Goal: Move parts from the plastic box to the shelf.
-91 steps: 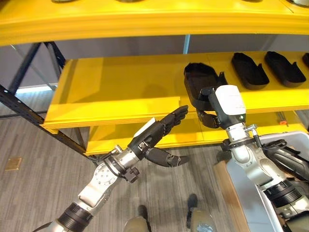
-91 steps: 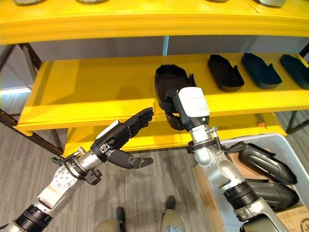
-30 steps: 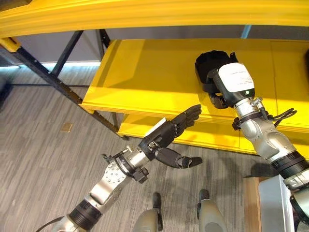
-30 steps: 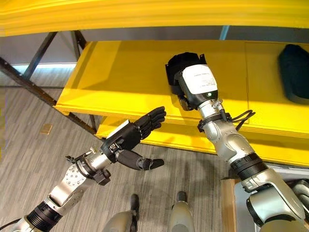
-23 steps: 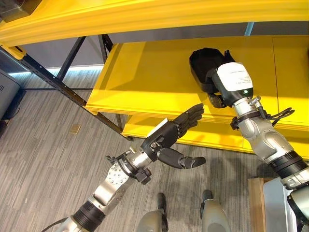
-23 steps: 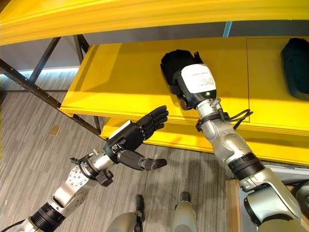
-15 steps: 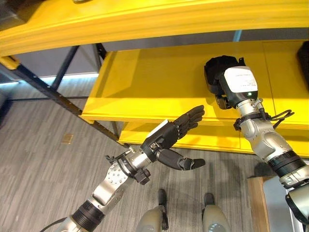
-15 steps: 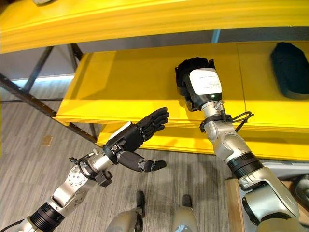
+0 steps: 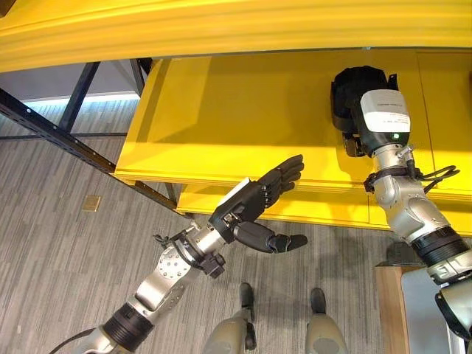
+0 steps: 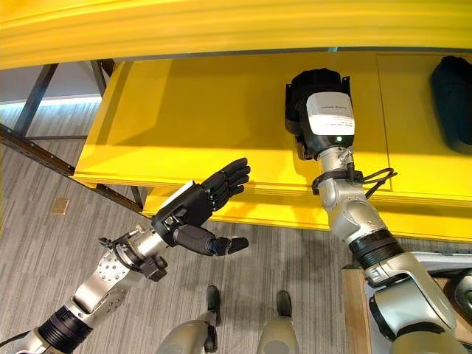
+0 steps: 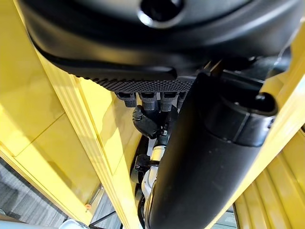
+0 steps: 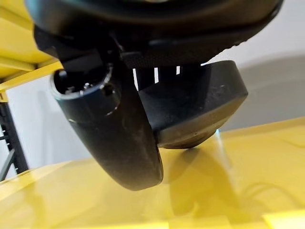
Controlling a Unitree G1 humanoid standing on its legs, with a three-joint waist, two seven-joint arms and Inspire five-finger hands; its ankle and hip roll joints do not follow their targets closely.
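Left hand (image 9: 254, 210): released, fingers straight, thumb spread; positioned in the air near the front edge of the yellow shelf (image 9: 221, 110), holding nothing. Right hand (image 12: 114, 138): grasping a black part (image 10: 310, 88), fingers and thumb closed on it; the part sits over the middle shelf board, far right of the left hand. A second black part (image 10: 451, 88) lies on the same board, further right
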